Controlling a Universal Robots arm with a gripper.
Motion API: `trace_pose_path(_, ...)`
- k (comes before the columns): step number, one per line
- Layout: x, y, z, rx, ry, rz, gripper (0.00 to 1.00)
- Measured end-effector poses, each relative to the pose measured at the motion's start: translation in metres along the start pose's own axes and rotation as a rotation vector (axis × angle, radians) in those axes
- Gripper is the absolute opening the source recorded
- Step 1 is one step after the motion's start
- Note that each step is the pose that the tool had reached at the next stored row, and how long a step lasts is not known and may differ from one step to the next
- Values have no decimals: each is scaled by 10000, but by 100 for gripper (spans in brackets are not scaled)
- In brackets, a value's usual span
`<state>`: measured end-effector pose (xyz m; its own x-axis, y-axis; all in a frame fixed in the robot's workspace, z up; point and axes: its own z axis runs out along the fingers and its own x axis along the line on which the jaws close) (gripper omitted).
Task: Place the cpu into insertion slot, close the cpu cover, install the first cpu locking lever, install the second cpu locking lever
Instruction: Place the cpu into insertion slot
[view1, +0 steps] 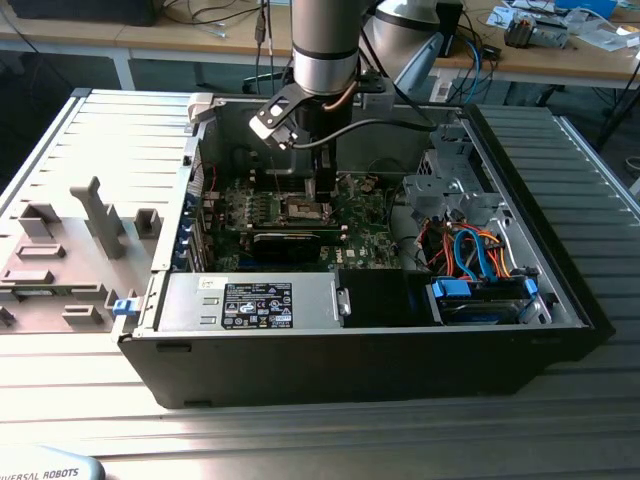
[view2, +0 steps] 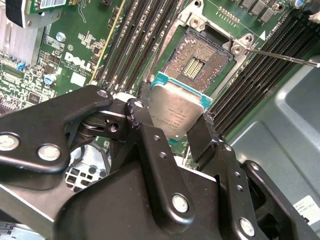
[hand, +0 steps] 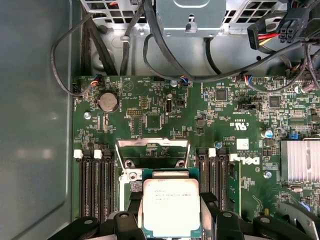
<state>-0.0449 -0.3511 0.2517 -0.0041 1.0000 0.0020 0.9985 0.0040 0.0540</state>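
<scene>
The cpu (view2: 176, 111) is clamped by two edges in the gripper (hand: 171, 204), with the open slot (view2: 200, 56) seen just beyond its tips

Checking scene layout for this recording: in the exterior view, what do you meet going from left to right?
Grey fixture tray → power supply label → gripper holding the cpu → blue and orange cables.
</scene>
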Motion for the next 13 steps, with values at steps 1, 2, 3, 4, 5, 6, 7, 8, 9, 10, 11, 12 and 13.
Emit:
trace_pose_path(1, 1, -4, 0, 0, 0, 0, 54)
trace_pose_path(2, 2, -8, 1, 0, 0, 0, 54)
trace_pose_path(3, 2, -9, 2, -1, 1, 0, 54)
trace_pose_path(4, 3, -11, 2, 0, 0, -2, 54)
trace_pose_path(5, 3, -11, 2, 0, 0, -2, 54)
trace_pose_path(6, 3, -14, 4, 0, 0, -1, 54)
trace_pose_path(7, 3, -15, 4, 0, 0, 0, 54)
trace_pose_path(8, 3, -16, 5, 0, 0, 0, 54)
trace_pose_path(9, 3, -18, 6, 0, 0, 0, 54)
trace_pose_path(10, 3, -19, 7, 0, 0, 0, 54)
trace_pose_path(11, 18, -62, 185, 0, 0, 0, 54)
trace_pose_path(12, 17, -68, 289, 0, 0, 0, 54)
trace_pose_path(13, 17, -68, 290, 0, 1, 0, 54)
